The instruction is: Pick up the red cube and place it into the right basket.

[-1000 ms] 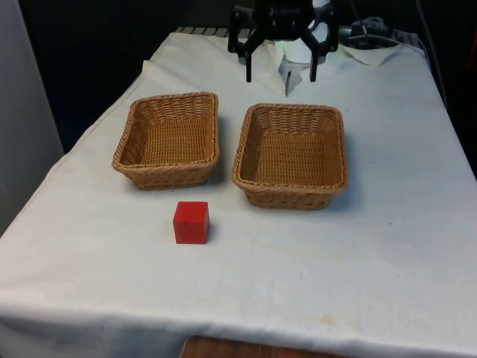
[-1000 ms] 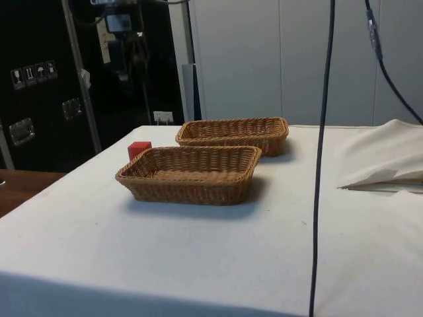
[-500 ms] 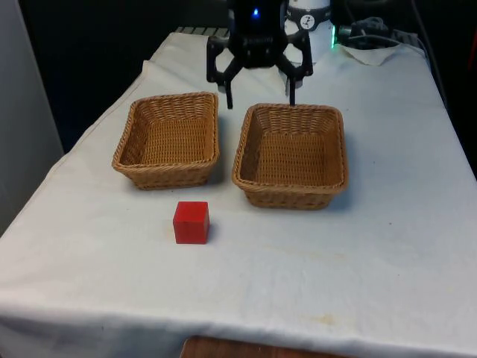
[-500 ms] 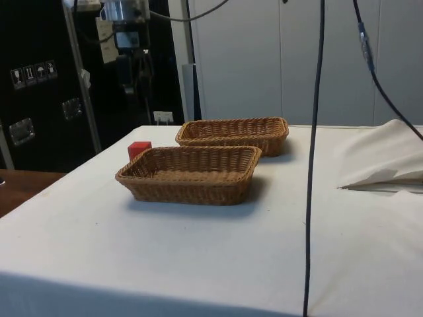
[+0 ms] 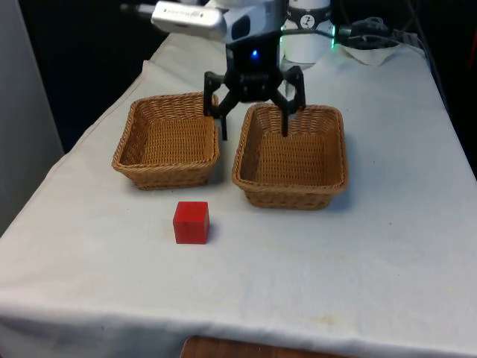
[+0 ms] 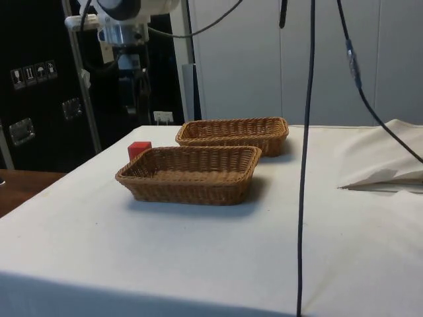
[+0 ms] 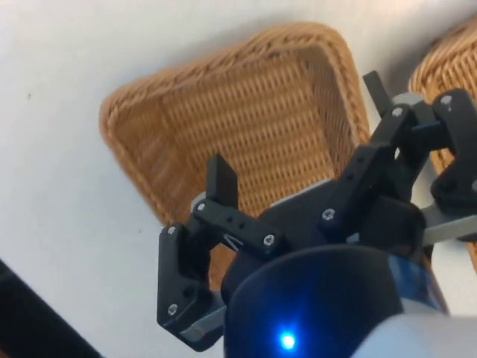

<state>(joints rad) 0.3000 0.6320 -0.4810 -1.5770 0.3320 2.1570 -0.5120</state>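
Cube [image 5: 191, 222] lay untouched on the desk [image 5: 387, 246], well clear of the open, empty pincer [image 5: 254, 128]; pickup remained.

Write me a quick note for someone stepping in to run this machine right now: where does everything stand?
Gripper: jaws open, holding nothing, hanging above the two baskets near their front rims.
Red cube: on the white cloth, in front of the left basket, untouched.
Right basket: nothing in it.
Done: nothing picked up yet.
Left: bring the gripper to the cube, grasp it, carry it over and drop it into the right basket.
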